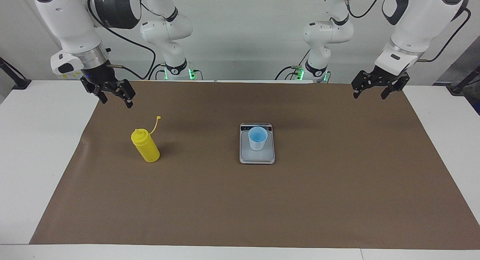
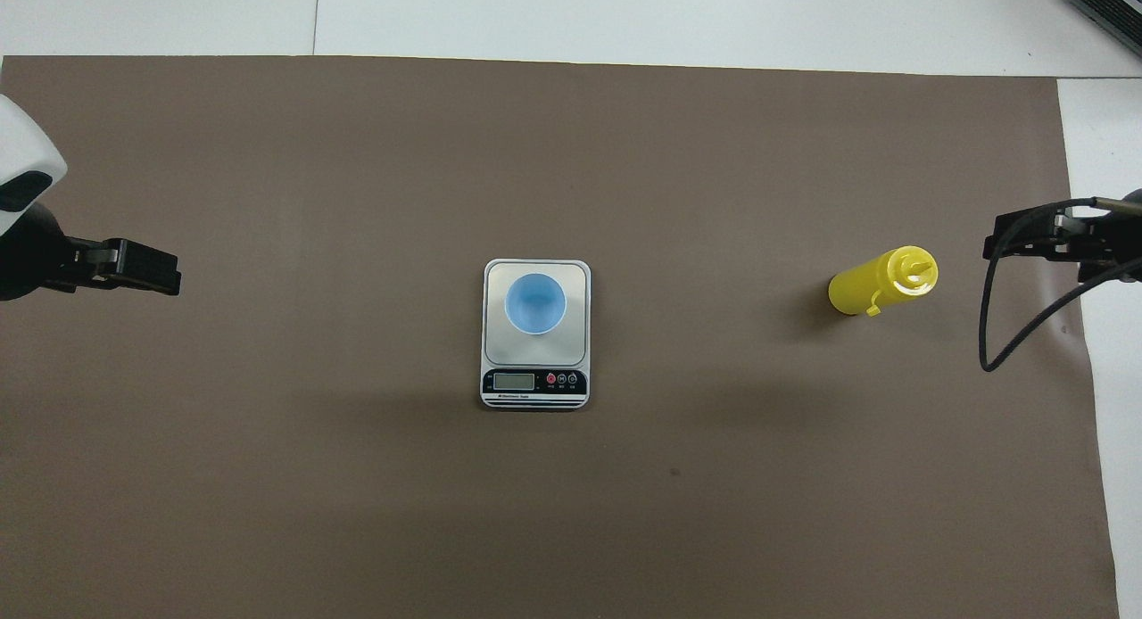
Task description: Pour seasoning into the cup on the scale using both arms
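Note:
The yellow seasoning bottle [image 1: 146, 145] stands upright on the brown mat toward the right arm's end of the table, with its cap strap sticking up; it also shows in the overhead view [image 2: 879, 283]. The light-blue cup [image 1: 257, 138] stands empty on the weighing plate of the silver-grey scale [image 1: 245, 153] at the mat's middle; the overhead view shows the cup [image 2: 535, 303] and the scale [image 2: 535, 350] too. My right gripper [image 1: 116, 101] hangs open and empty in the air over the mat's edge near the bottle, apart from it [image 2: 999, 240]. My left gripper [image 1: 370, 95] hangs open and empty over the mat's other end [image 2: 165, 278].
The brown mat [image 1: 337, 185] covers most of the white table [image 1: 37, 140]. Two smaller white arm bases with green lights [image 1: 176, 70] stand at the robots' edge of the table. A black cable [image 2: 1008, 334] hangs from the right arm.

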Robot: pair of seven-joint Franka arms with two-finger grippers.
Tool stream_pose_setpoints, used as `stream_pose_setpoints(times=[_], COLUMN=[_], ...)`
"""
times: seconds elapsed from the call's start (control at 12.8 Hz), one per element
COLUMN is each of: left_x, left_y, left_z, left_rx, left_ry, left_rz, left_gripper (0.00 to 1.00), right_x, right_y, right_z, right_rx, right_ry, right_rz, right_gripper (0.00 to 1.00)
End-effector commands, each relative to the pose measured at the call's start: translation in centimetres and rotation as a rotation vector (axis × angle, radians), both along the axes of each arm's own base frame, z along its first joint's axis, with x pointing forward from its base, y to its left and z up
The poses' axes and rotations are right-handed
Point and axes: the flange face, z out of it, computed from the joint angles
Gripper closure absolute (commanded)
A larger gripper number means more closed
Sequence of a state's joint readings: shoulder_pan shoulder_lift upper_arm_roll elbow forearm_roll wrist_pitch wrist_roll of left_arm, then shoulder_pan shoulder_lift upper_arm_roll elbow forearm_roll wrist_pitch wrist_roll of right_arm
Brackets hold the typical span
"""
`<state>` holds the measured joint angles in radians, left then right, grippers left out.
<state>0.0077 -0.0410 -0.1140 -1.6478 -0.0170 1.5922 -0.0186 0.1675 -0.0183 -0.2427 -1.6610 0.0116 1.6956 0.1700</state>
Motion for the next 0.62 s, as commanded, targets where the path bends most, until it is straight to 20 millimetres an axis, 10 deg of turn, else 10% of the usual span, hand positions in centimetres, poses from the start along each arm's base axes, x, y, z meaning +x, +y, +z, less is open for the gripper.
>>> stream_pose_setpoints(times=[0.0, 0.55], left_x=[-0.26, -0.22], left_y=[0.17, 0.17], left_z=[0.18, 0.1], left_rx=[0.014, 0.014], left_ry=[-0.005, -0.004], left_rz=[-0.005, -0.005], left_gripper=[0.0, 0.0], right_x=[0.19, -0.15], right_y=[-0.75, -0.21], right_z=[1.14, 1.57], right_rx=[-0.044, -0.031], right_ry=[0.028, 0.018], right_rz=[-0.006, 0.01], right_gripper=[0.0, 0.0])
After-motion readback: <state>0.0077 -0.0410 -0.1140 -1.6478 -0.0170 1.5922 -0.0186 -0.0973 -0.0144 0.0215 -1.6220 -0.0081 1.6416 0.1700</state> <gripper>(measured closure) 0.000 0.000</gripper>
